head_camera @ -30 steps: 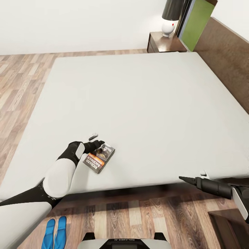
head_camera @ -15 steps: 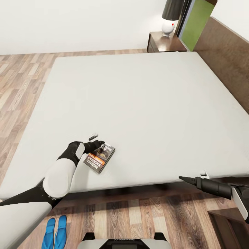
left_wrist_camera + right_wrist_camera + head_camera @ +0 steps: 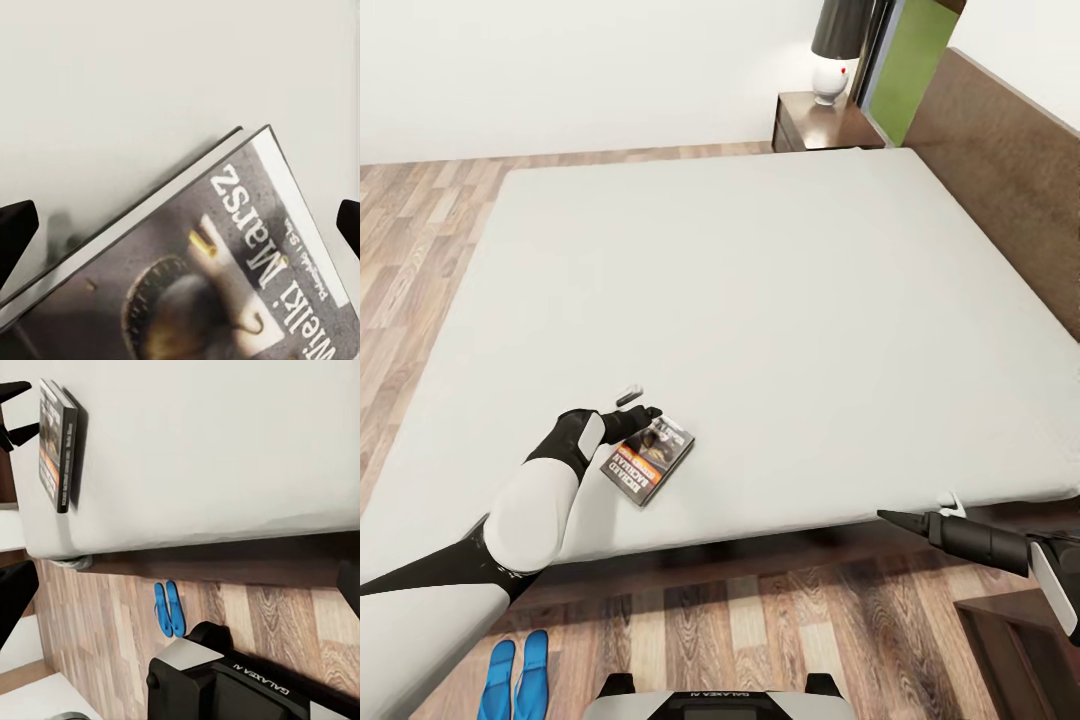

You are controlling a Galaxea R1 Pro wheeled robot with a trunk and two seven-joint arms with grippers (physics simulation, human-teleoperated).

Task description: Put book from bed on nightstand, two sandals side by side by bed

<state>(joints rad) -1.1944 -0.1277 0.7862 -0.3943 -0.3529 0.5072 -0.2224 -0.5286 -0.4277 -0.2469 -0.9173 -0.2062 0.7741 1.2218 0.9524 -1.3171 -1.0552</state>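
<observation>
The book (image 3: pixel 648 458) lies flat on the light-grey mattress of the bed (image 3: pixel 760 300), near its front edge. My left gripper (image 3: pixel 637 405) hovers open right over the book's far end. In the left wrist view the cover (image 3: pixel 225 277) lies between its wide-apart fingertips (image 3: pixel 15 232). My right gripper (image 3: pixel 900 517) is open, off the bed's front right corner and above the floor. Both blue sandals (image 3: pixel 515 678) lie side by side on the floor beside the bed, and the pair (image 3: pixel 170 609) also appears in the right wrist view. One nightstand (image 3: pixel 822 120) stands at the far side by the headboard.
A lamp (image 3: pixel 832 50) with a white base and dark shade sits on the far nightstand. A second dark-brown cabinet (image 3: pixel 1020 650) shows at the lower right near my right arm. The headboard (image 3: pixel 1000 170) runs along the right. Wood-plank floor (image 3: pixel 760 620) surrounds the bed.
The head camera has turned a little, so the bed and nightstand sit further left in the picture. Both arms and the book keep their places.
</observation>
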